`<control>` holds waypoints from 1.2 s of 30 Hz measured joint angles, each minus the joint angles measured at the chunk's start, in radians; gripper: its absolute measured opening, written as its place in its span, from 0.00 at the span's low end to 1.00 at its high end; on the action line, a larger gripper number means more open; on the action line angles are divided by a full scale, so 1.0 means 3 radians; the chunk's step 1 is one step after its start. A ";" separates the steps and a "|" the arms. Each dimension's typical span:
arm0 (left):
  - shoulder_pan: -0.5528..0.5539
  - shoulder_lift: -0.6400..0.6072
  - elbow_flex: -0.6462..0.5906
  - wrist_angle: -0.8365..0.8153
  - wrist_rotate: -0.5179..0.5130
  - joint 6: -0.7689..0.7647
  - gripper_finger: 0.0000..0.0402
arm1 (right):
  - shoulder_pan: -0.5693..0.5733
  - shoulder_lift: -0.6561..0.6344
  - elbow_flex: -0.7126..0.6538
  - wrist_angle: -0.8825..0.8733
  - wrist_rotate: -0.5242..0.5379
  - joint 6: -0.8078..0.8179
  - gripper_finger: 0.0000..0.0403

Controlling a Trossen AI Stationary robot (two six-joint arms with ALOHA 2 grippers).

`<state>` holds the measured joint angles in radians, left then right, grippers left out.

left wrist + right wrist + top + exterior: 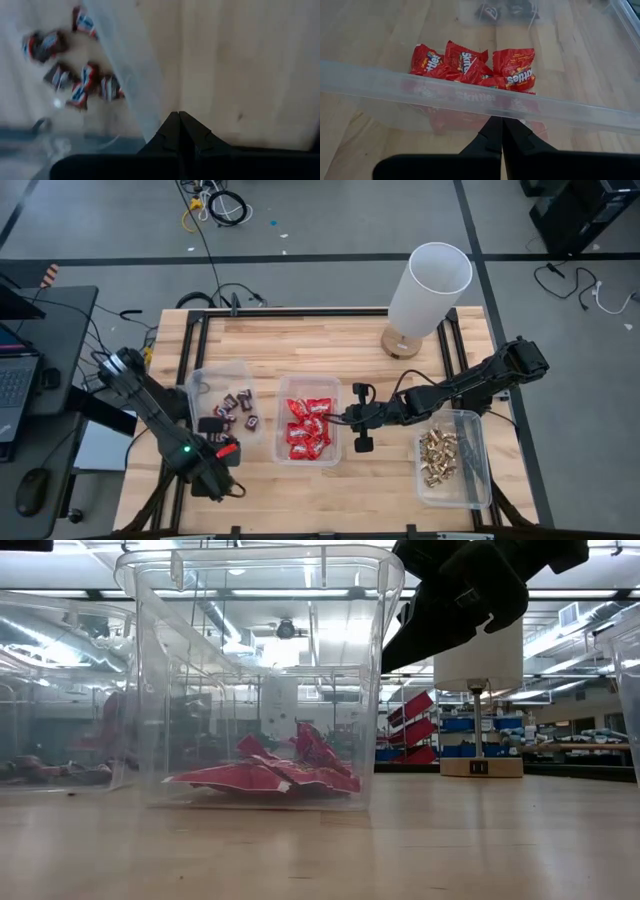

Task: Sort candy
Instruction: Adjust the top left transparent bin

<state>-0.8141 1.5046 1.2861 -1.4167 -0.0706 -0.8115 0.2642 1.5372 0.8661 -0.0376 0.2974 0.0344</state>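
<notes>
Right end effector [343, 420] — beside bin rim [339, 412]

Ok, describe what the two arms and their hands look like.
Both arms are dark, jointed and slim. The left arm shows a small green light and a red patch near its hand, with black cables at its base. The right arm ends in a black T-shaped hand. Each hand's fingers are dark, tapered wedges.

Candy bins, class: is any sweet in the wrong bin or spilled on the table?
Nothing stands out. Dark bars share the left bin, red packets the middle bin, gold pieces the right bin. No loose candy shows.
</notes>
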 joint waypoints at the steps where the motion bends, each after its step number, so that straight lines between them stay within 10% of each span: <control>1: -0.0001 0.0016 -0.0001 -0.0079 -0.0002 -0.0042 0.00 | 0.0000 0.0000 0.0000 0.0001 0.0000 -0.0001 0.00; 36: 0.0440 0.0013 -0.0197 -0.0542 -0.1263 -0.0359 0.00 | 0.0000 0.0000 0.0000 0.0022 0.0000 -0.0011 0.00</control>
<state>-0.6821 1.5085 1.2271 -1.5791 -0.4495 -0.9193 0.2641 1.5372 0.8661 -0.0311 0.2974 0.0311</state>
